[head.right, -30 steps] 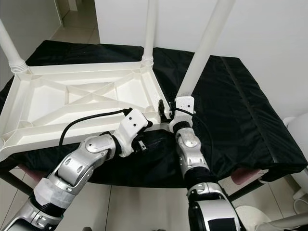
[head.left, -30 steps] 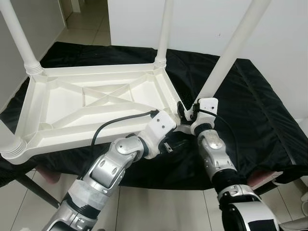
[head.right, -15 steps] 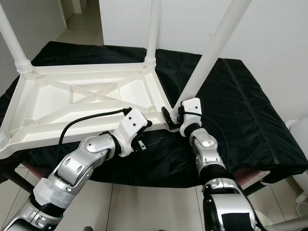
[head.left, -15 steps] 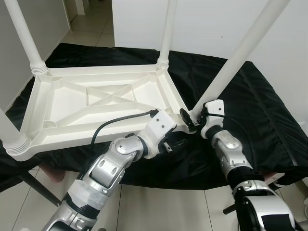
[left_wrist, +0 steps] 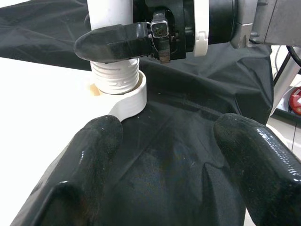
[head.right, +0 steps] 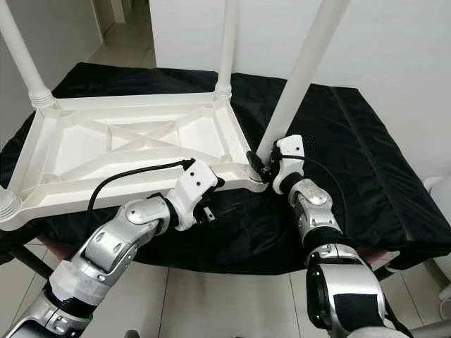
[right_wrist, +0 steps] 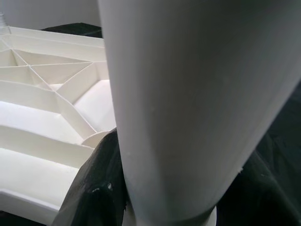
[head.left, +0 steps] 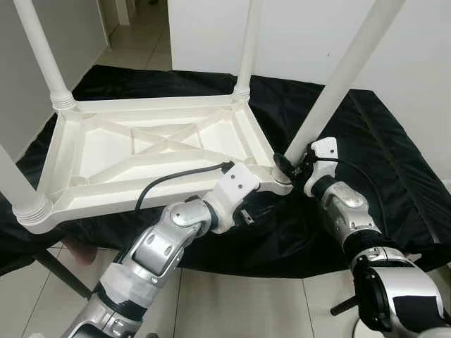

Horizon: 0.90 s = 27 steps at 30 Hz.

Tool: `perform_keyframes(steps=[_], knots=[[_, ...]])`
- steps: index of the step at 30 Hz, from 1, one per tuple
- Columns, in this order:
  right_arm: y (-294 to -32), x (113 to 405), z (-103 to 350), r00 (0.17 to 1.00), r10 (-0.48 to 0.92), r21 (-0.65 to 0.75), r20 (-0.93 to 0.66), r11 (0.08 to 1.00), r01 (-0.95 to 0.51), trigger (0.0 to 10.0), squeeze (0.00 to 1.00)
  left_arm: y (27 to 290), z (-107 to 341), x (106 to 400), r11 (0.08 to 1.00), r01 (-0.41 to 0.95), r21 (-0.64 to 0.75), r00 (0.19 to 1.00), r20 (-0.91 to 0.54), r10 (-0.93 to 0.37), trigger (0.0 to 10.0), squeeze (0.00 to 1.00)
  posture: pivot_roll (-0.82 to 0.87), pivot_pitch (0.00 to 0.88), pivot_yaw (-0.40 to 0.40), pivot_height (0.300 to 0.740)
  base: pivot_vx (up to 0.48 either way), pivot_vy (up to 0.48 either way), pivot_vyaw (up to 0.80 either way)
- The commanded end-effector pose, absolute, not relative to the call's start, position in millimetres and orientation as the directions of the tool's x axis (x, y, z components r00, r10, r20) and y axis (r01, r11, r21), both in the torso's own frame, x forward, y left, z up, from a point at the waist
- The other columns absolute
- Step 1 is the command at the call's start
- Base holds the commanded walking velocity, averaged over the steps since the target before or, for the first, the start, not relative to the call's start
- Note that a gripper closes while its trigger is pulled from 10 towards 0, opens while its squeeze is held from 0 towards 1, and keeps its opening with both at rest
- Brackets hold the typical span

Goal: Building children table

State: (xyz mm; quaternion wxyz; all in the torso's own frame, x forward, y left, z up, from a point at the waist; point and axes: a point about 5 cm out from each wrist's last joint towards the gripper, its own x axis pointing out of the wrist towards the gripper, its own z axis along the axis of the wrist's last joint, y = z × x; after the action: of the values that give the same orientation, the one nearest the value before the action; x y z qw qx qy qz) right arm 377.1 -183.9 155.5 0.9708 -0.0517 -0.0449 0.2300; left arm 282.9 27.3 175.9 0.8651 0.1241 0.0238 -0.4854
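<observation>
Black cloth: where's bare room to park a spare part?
Free: black cloth right of the leg, out to its far edge. Crowded: the near corner, where right gripper clamps the leg and left gripper hovers beside the tabletop.

Head cams: I look fwd and down from above at upturned table (head.left: pixel 155 151) on black-draped worktop (head.left: pixel 380 162).
L wrist: low, v. close to near-right leg (left_wrist: pixel 113 42) base.
R wrist: pressed up against same leg.
</observation>
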Motion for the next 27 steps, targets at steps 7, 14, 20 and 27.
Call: perform_keyframes(steps=[7, 14, 20, 27], knots=[[-189.8, 382.2, 152.3, 0.904, 0.427, -0.031, -0.01, 0.904, -0.427, 10.0, 0.0, 26.9, 179.4, 282.4, 0.469, 0.861, 0.194, 0.501, -0.168, -0.849, 10.0, 0.0, 0.05, 0.044, -0.024, 0.74, 0.0, 0.0, 0.0], [-188.4, 383.7, 143.0, 0.891, 0.429, -0.039, -0.148, 0.898, -0.438, 10.0, 0.0, 28.5, 180.7, 283.7, 0.479, 0.856, 0.195, 0.51, -0.166, -0.844, 10.0, 0.0, 0.05, 0.054, -0.023, 0.74, 0.0, 0.0, 0.0], [-187.6, 382.5, 141.1, 0.856, 0.476, -0.055, -0.203, 0.867, -0.495, 10.0, 0.0, 29.4, 181.4, 284.6, 0.488, 0.851, 0.194, 0.518, -0.164, -0.839, 10.0, 0.0, 0.05, 0.062, -0.027, 0.74, 0.0, 0.0, 0.0], [-191.7, 378.8, 138.4, 0.827, 0.511, -0.068, -0.234, 0.84, -0.539, 10.0, 0.0, 31.0, 181.3, 284.8, 0.498, 0.846, 0.19, 0.527, -0.162, -0.834, 10.0, 0.0, 0.04, 0.066, -0.026, 0.74, 0.0, 0.0, 0.0]])
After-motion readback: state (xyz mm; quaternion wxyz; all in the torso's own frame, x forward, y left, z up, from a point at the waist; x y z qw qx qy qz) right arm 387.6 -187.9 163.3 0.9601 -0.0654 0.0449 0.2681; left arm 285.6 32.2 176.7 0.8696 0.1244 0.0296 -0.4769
